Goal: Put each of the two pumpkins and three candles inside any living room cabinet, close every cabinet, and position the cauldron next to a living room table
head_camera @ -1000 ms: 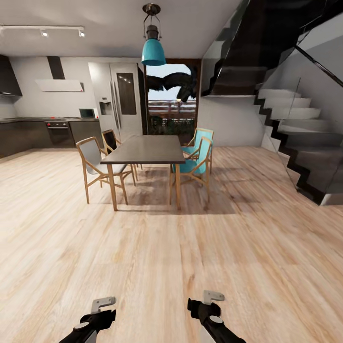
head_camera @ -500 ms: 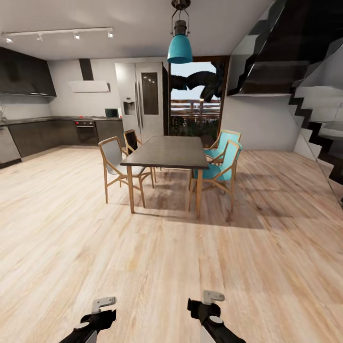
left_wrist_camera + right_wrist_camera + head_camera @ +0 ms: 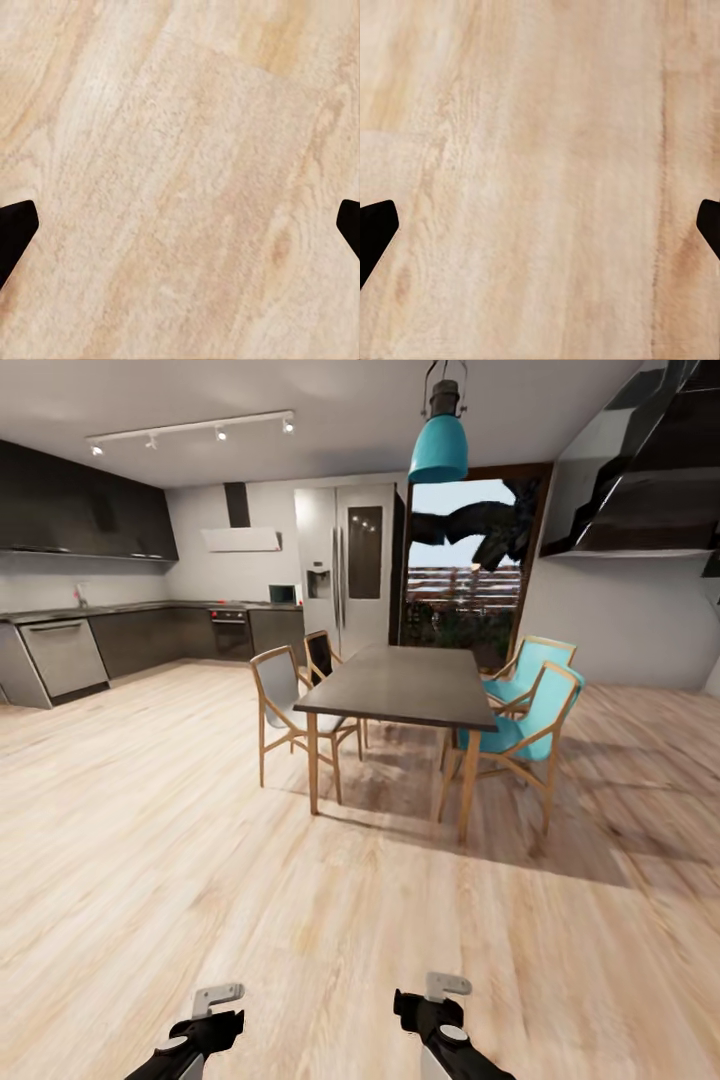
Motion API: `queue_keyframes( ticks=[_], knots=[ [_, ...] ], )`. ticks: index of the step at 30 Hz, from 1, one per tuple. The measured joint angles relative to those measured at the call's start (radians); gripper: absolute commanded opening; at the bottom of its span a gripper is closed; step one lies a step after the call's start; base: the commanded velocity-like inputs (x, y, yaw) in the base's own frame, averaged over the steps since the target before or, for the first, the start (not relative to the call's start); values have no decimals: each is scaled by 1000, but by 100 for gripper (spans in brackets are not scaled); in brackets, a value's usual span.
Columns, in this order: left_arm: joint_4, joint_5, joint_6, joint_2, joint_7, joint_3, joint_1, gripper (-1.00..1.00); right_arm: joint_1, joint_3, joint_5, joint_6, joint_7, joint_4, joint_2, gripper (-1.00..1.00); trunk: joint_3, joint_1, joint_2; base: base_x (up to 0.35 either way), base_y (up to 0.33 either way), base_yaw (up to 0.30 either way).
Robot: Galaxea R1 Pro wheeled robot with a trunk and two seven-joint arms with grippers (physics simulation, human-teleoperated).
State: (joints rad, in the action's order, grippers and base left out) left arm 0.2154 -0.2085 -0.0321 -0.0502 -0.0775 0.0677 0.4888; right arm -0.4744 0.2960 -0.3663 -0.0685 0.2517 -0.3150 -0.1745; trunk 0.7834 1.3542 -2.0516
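Wrist views show left gripper (image 3: 180, 225) and right gripper (image 3: 540, 225) spread wide, empty, above floor (image 3: 200, 860).

We see a pale wood-plank floor (image 3: 180, 840) carrying a dark dining table (image 3: 400, 685), one grey chair, one black chair and two teal chairs (image 3: 525, 725).

Bright, even daylight from the glass door (image 3: 465, 570) throws soft shadows under the table (image 3: 400, 685); renders sharp
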Motion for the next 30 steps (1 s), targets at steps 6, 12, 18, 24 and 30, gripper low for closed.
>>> queue_keyframes(
  ticks=[6, 12, 18, 24, 30],
  knots=[
    [-22, 2, -1, 1, 0, 0, 0, 100, 0, 1, 5, -3, 0, 23, 0, 100, 3, 0, 0, 342, 0, 275],
    [-26, 3, -2, 0, 0, 0, 0, 100, 0, 2, 6, 2, 3, 26, 0, 100, 7, 0, 0, 342, 28, 272],
    [-26, 3, -1, 0, 0, -1, 0, 100, 0, 2, 6, 3, 5, 27, 0, 100, 12, 0, 0, 323, 120, 266],
    [-26, 2, 0, 0, 0, -1, 0, 100, 0, 3, 7, 5, 6, 27, 0, 100, 16, 0, 0, 292, 163, 262],
    [-26, 1, 0, 0, 0, -1, 0, 100, 0, 4, 8, 6, 6, 27, 0, 100, 20, 0, 0, 285, 175, 262]
  ],
)
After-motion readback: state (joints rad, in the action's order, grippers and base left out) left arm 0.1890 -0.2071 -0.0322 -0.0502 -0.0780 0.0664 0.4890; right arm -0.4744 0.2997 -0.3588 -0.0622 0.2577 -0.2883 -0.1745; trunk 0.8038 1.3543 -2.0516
